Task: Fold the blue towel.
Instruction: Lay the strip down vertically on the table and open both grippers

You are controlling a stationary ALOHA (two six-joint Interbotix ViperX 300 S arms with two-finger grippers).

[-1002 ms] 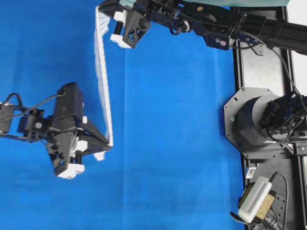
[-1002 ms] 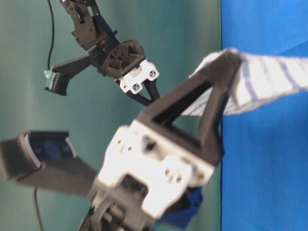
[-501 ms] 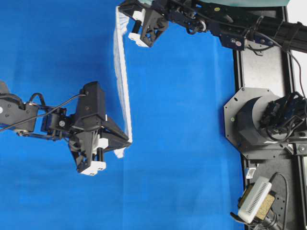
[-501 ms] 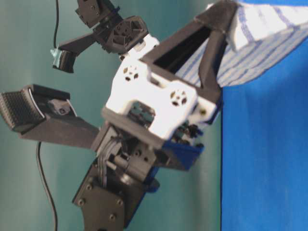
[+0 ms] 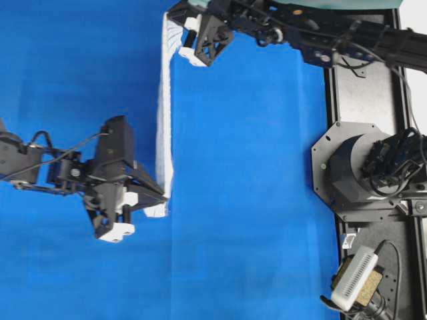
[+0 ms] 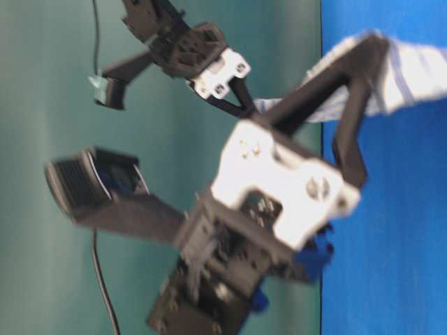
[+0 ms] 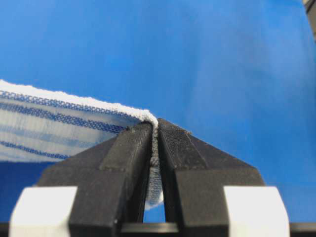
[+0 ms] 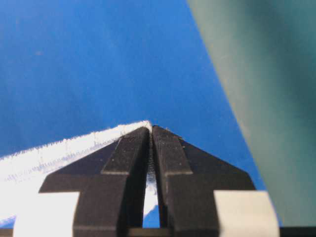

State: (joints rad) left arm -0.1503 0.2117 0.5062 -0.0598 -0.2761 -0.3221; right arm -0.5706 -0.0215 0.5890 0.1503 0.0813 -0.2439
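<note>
Two grippers carry the towel [image 5: 163,113] between them in the overhead view, each clamped on one end, so it hangs as a narrow upright band above the worktop [image 5: 253,200]. No flat fold shows yet; I judge the work to be mid-way, with the cloth lifted and doubled along its held edge but not laid down or smoothed. The left gripper [image 5: 162,197] reaches level toward the towel's near end, its camera housing trailing away from the cloth. The right gripper [image 5: 179,13] comes in from the far side of the towel, on a long arm stretched across the top of the picture.

From table level, much is blurred. The left gripper [image 6: 370,49] fills the foreground, pointing up and across with the towel [image 6: 412,73] running off from its tip above the worktop [image 6: 384,209]. The right gripper [image 6: 253,106] sits behind it, higher and further back, its tip at the towel's other end.

At the left wrist, the left gripper [image 7: 154,129] is pinched together on a corner of the towel [image 7: 59,128], whose striped edge stretches off to one side over the worktop [image 7: 197,59].

At the right wrist, the right gripper [image 8: 150,129] is likewise pressed tight on a towel [image 8: 59,150] corner, cloth running sideways, the worktop [image 8: 98,59] beyond.
</note>
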